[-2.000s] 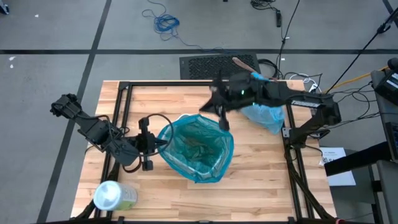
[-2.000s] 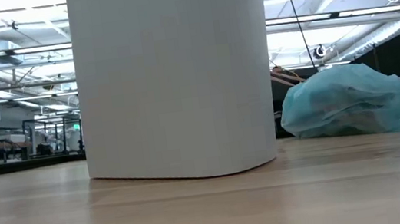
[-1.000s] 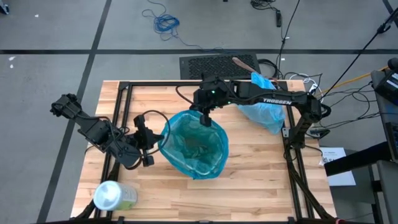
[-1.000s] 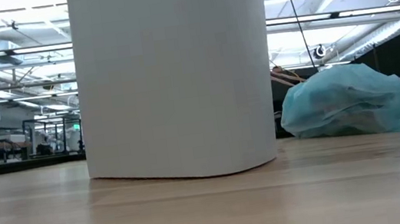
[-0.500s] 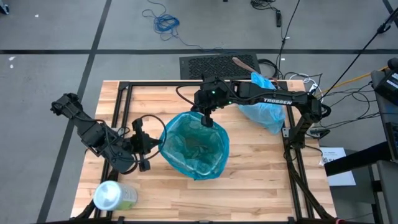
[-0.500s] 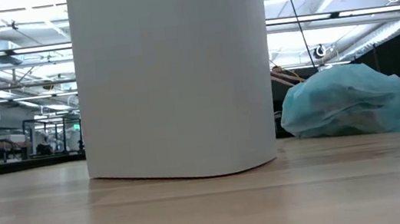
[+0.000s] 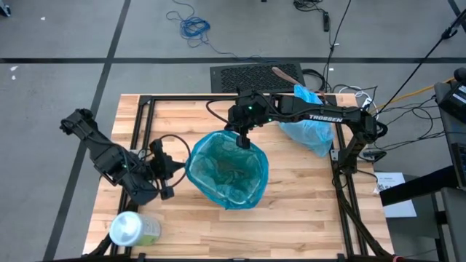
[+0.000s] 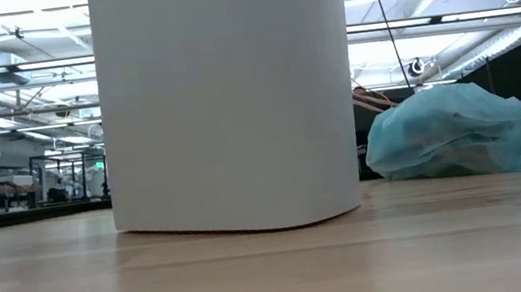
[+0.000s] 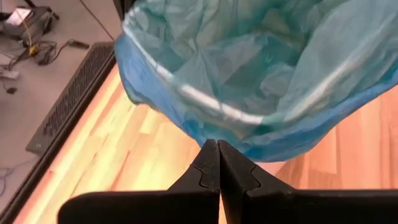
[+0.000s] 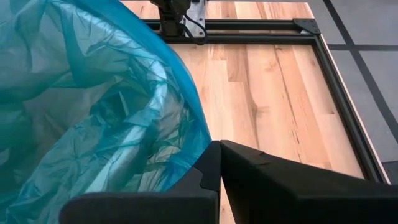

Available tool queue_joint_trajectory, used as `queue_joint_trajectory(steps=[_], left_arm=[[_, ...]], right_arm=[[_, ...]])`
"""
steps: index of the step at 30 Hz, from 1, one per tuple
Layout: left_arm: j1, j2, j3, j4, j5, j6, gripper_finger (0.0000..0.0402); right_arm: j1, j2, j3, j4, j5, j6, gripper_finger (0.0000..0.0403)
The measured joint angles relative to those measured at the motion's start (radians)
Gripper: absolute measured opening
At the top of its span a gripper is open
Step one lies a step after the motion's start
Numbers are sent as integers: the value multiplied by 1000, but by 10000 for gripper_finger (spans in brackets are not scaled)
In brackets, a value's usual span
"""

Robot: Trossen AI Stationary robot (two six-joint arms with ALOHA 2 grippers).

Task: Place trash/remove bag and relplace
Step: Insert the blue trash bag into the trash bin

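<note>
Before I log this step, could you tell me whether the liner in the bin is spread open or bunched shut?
Spread open: the liner drapes over the bin's rim, its mouth wide, with both shut grippers, left gripper and right gripper, at its edge.

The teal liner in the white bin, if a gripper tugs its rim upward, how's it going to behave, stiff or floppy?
Probably floppy: the teal liner shows creases and folds all over, so the film should stretch and bunch rather than lift evenly. It looks thin and translucent, so likely light, and it might tear or slip under a hard pull. The white bin looks tall, so a sideways tug might tip it.
</note>
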Motion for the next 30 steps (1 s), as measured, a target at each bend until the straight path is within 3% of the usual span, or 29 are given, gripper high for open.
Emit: queue_joint_trajectory(steps=[17, 30], left_arm=[[-14, 144, -24, 39, 46, -2, 0], [-30, 151, -24, 98, 72, 21, 0]], right_arm=[[1, -2, 2, -60, -4, 1, 0], [32, -11, 1, -95, 20, -4, 0]])
